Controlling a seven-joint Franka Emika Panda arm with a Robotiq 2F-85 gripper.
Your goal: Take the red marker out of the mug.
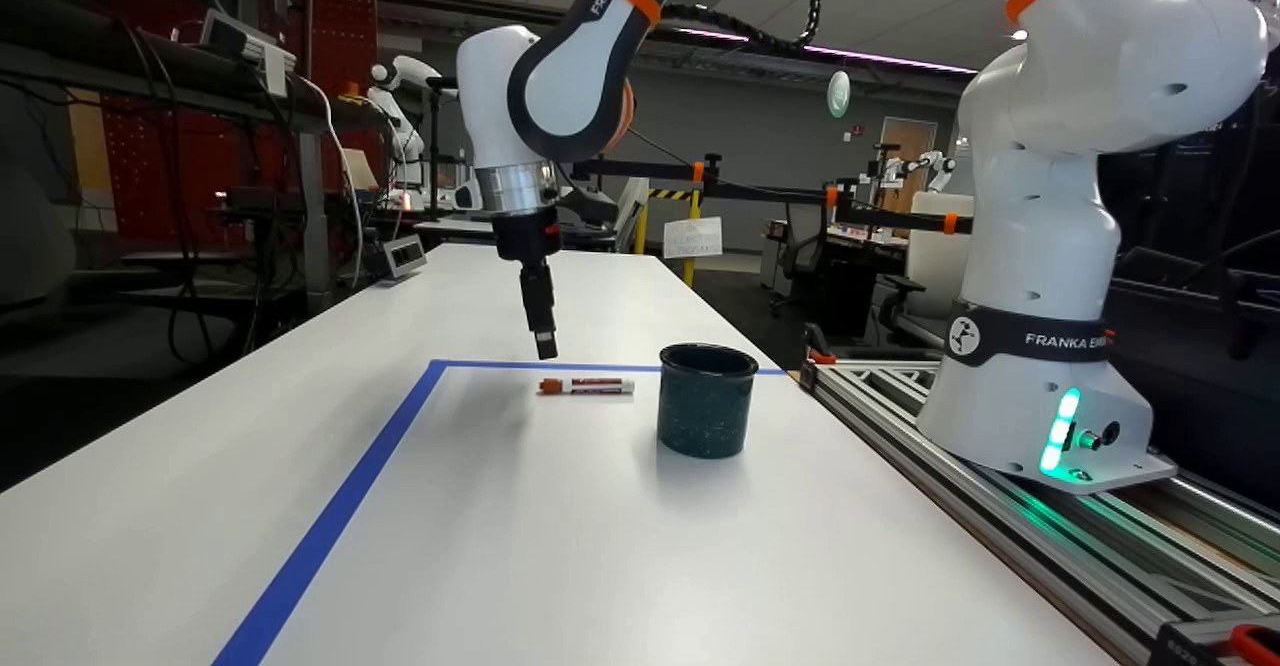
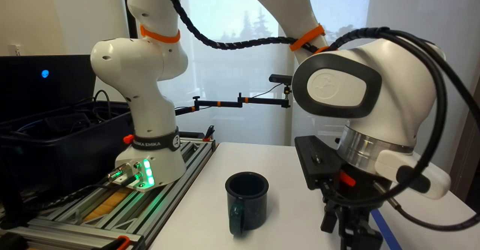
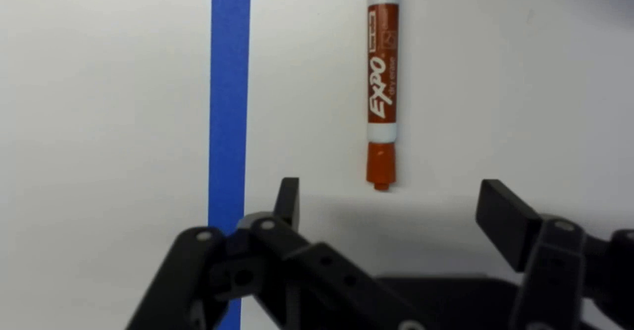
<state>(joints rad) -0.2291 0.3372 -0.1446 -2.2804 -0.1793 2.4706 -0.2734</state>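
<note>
On the white tabletop (image 1: 560, 546), outside the dark-teal cylindrical mug (image 1: 706, 401), lies the slim red-and-white marker (image 3: 382, 82); black two-fingered gripper (image 3: 394, 203) hangs spread above one end, a needless lowering likely to roll it.

Flat white table (image 1: 560, 566) is pretty bright, dark-teal cylindrical mug (image 1: 705, 406) near its robot-side edge has a fuzzy shadow; in an exterior view, pale shaded window (image 2: 240, 66) past the far edge's kinda washed out.
</note>
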